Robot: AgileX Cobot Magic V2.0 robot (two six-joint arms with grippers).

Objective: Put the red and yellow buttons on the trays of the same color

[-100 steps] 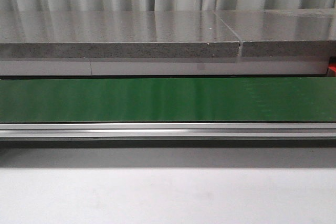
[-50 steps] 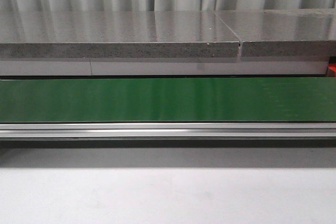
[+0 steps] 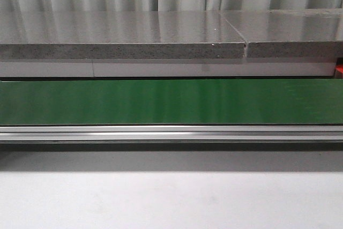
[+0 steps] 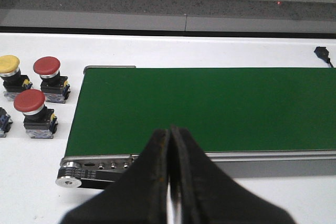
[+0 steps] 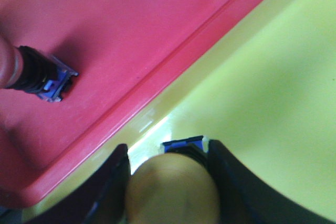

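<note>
Right gripper (image 5: 170,182): fingers spread around a yellow button (image 5: 172,188) and gripping its cap from both sides; the button's blue-and-black base points toward 12 o'clock in the right wrist view.
Yellow button position: held over the yellow tray (image 5: 273,98), just beside the ridge where it meets the red tray (image 5: 131,24).
Red tray contents: one button (image 5: 31,69) standing upright — black ribbed body, blue base, cap cut off at the frame edge.
Left gripper (image 4: 169,182): fingers pressed together, nothing between them; positioned above the near rail of the green conveyor belt (image 4: 210,106).
Remaining buttons: two red buttons (image 4: 46,77) (image 4: 32,111) and a second yellow button (image 4: 11,74) stand upright on the white table (image 4: 31,156), at 9 o'clock from the belt end.
Front view: belt (image 3: 171,102) bare — neither arm visible.
</note>
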